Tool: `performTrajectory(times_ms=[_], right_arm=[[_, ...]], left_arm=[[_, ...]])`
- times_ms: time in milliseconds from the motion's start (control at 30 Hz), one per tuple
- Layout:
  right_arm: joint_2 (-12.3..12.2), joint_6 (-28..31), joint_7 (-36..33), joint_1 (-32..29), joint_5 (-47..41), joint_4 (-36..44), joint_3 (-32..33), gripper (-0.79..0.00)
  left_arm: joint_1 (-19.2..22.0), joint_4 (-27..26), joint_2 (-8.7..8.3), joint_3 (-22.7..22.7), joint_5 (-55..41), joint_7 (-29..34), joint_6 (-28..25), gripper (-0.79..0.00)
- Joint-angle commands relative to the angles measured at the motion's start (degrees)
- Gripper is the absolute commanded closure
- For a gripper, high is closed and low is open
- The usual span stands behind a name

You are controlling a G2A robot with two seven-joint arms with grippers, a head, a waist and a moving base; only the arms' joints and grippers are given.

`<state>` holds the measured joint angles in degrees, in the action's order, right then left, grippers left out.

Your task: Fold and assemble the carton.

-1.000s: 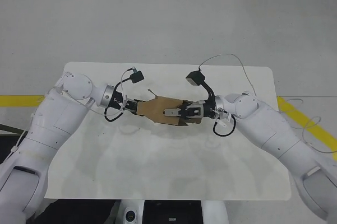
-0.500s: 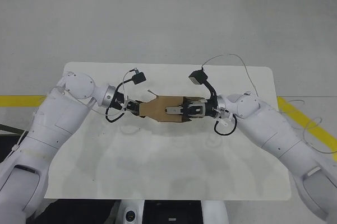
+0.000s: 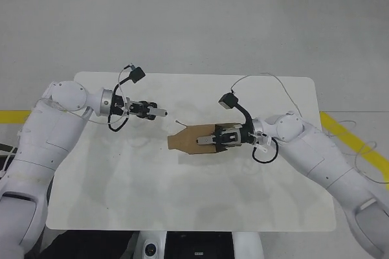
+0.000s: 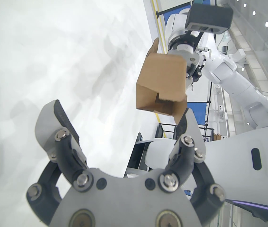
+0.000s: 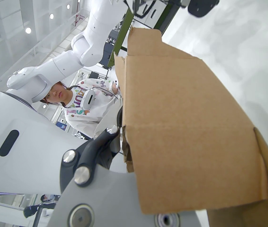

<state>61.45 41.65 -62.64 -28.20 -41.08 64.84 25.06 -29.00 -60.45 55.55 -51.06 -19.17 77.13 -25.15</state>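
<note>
The brown carton [image 3: 193, 139] is partly folded and held well above the middle of the white table [image 3: 181, 194]. My right gripper [image 3: 221, 138] is shut on its right end. In the right wrist view the carton [image 5: 183, 124] covers one side, with one dark finger [image 5: 105, 140] pressed against its edge. My left gripper [image 3: 153, 111] is open and holds nothing, up and to the left of the carton and apart from it. The left wrist view shows the open left gripper [image 4: 122, 119] with the carton [image 4: 162, 83] farther off, its notched end flap toward me.
A thin white cable [image 3: 272, 71] loops over the table's far right side. A yellow floor stripe [image 3: 6, 116] runs past the table on both sides. Bare tabletop lies in front of the carton.
My left gripper has drawn back to the left, away from the carton's left end. The right gripper has carried the carton slightly toward the table's front.
</note>
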Motion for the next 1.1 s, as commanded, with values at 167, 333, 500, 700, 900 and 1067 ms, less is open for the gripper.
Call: performTrajectory(times_ms=[167,333,500,700,900,1067], right_arm=[[1.0,-0.4,-0.4,0.2,-0.6,0.3,-0.7,0.000],[1.4,0.1,0.1,0.7,-0.6,-0.2,-0.4,0.000],[1.4,1.5,1.5,0.7,-1.1,-1.0,0.6,0.000],[1.7,2.7,2.7,0.9,-0.4,-0.5,1.0,0.000],[2.8,2.9,2.9,1.3,-0.2,0.1,0.0,0.000],[3.5,3.0,3.0,1.7,-0.3,-0.8,-0.5,0.000]], left_arm=[[-0.3,-2.5,0.53,1.6,0.5,1.7,0.8,-0.785],[-0.3,-2.1,1.10,2.7,0.1,1.8,0.8,-0.785],[-0.3,-2.7,1.35,3.2,0.2,2.8,0.8,-0.785],[-0.7,-3.1,1.57,3.7,0.3,3.2,1.2,-0.785],[-0.4,-2.8,1.78,3.9,0.2,3.2,1.2,-0.785],[-0.1,-2.5,1.79,3.7,0.4,3.3,1.3,-0.785]])
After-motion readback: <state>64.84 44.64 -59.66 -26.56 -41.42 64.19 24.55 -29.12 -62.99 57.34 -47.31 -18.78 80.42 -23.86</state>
